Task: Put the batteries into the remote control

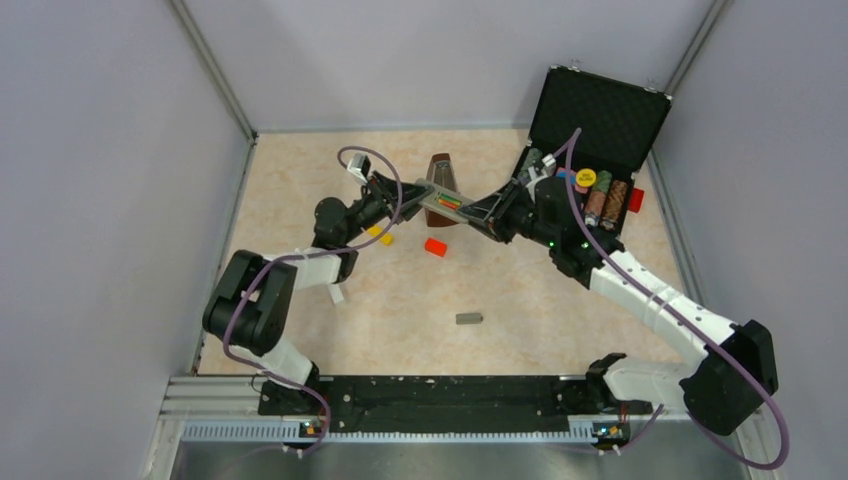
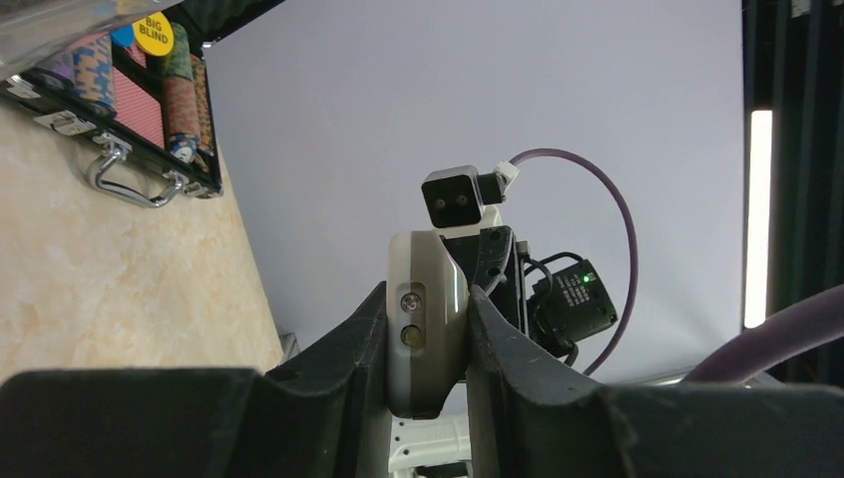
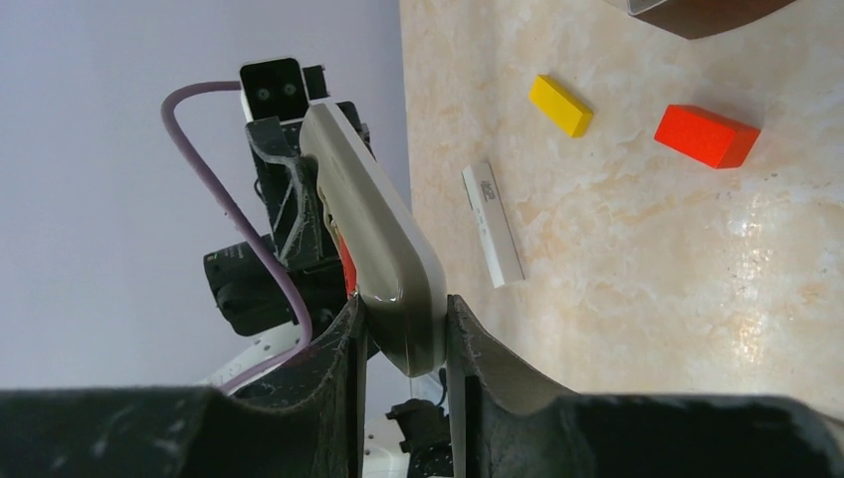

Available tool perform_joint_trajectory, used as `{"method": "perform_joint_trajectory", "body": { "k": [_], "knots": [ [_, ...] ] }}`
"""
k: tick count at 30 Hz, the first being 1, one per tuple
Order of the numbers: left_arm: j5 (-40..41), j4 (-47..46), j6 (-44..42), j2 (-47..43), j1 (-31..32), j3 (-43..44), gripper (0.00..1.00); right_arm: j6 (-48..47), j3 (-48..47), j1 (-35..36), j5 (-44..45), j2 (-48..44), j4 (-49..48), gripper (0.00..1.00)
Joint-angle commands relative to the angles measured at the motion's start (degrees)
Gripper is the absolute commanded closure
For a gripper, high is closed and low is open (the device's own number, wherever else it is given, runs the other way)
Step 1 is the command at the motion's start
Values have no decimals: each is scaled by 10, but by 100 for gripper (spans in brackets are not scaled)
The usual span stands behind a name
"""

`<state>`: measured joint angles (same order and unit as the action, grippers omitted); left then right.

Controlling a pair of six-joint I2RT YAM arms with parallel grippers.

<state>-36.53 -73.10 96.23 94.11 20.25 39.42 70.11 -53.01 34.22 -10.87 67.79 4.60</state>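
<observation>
The two arms are meeting over the middle of the counter (image 1: pixel 300 190) and are holding the remote control (image 1: pixel 442 200) between them, lifted above the surface. The left tool (image 1: pixel 405 192) is gripping one short end of it. In the left wrist view, its fingers (image 2: pixel 348 349) are pressing on both sides of the grey body, so this tool is partly closed with the remote control in its hold. The right tool (image 1: pixel 478 208) is taking the opposite end. In the right wrist view, its two fingers (image 3: pixel 338 349) are lying against both sides of the remote control and no gap is showing, so this tool is also closed on it.

From above, the batteries (image 1: pixel 449 202) are showing as small red-orange and green strokes inside the open recess of the remote control. The grey cover (image 1: pixel 469 319) is lying flat on the counter, well apart from the remote control and nearer to the arm bases.

A red-orange block (image 3: pixel 707 135), a yellow block (image 3: pixel 560 105) and a slim white bar (image 3: pixel 492 224) are lying on the counter below the held remote control. A black case (image 1: pixel 600 110) with poker chips (image 1: pixel 603 195) is standing open at the far right.
</observation>
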Motion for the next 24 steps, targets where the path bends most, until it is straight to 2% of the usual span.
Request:
{"method": "perform_joint_trajectory", "body": {
  "k": [1,6,10,16,24],
  "knots": [
    [-57,-11,-97,-97,19,39,100,3,2,1,7,32,89,80],
    [-66,71,-180,-139,18,44,100,16,2,0,4,39,98,73],
    [-68,126,-227,-161,19,51,100,7,-11,1,8,42,118,72],
    [-84,152,-295,-184,20,56,100,-20,-38,0,14,49,152,71],
    [-152,137,-375,-200,23,65,100,-36,-57,0,6,69,166,68]
  ]
}}
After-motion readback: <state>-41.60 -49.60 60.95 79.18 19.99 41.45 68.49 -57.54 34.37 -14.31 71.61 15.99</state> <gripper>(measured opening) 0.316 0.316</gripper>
